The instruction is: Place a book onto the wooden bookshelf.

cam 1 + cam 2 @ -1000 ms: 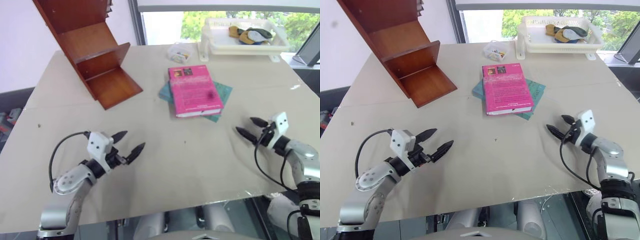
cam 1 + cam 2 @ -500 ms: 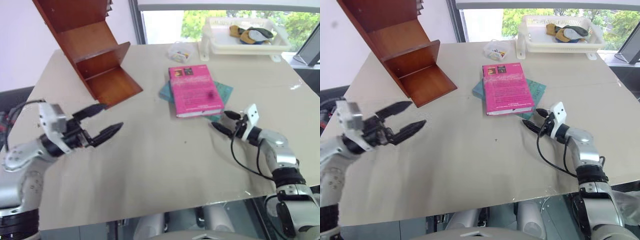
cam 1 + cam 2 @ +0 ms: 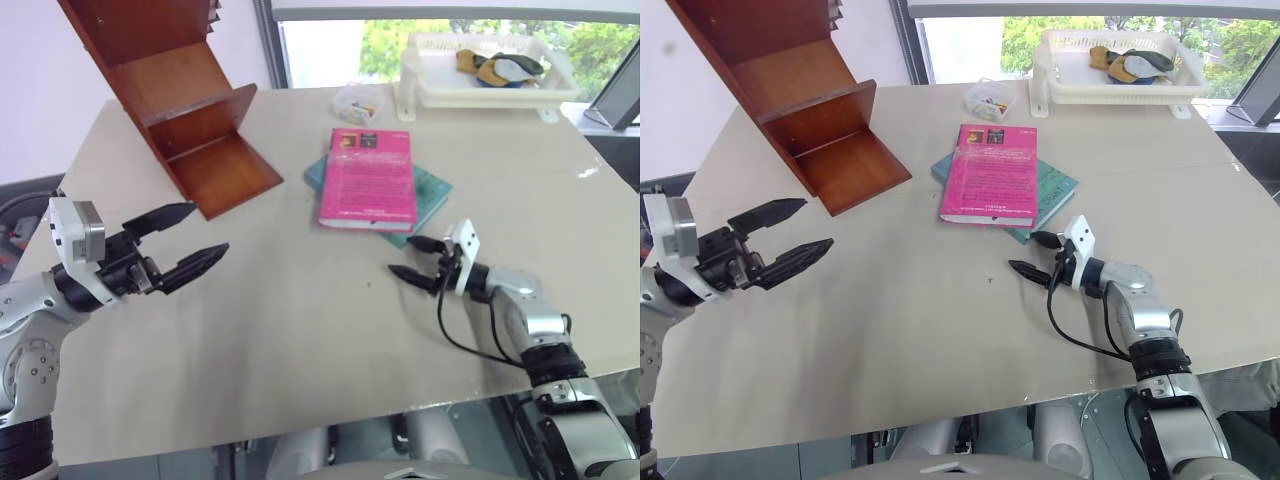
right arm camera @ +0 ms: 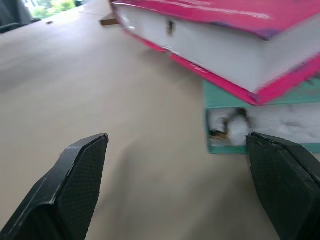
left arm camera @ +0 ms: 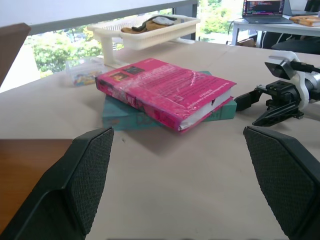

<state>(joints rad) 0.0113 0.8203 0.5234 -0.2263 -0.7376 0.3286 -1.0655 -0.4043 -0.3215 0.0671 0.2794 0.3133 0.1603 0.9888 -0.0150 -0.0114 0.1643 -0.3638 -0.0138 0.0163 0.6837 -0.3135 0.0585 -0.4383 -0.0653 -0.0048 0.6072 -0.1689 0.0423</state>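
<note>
The pink book [image 3: 367, 180] lies flat on a teal-green book [image 3: 432, 192] at the table's middle back. At the back left stands the reddish-brown wooden bookshelf [image 3: 190, 120], its lowest board resting on the table. My left gripper [image 3: 210, 228] hovers open above the table's left side, in front of the shelf and pointing toward the books. Low over the table, my right gripper [image 3: 400, 255] is open just in front of the books' near edge, its far finger touching the teal-green one. The right wrist view shows the book's white page edges [image 4: 210, 47] close ahead, between my fingers [image 4: 80, 185].
A white basket [image 3: 480, 88] with small items stands at the back right by the window. A small clear box [image 3: 358, 103] sits behind the books. The beige table [image 3: 300, 340] ends near its front edge.
My left gripper rose from the table and swung out to the left. My right gripper slid left to the books' near edge. Both books now lie slightly further left and turned.
</note>
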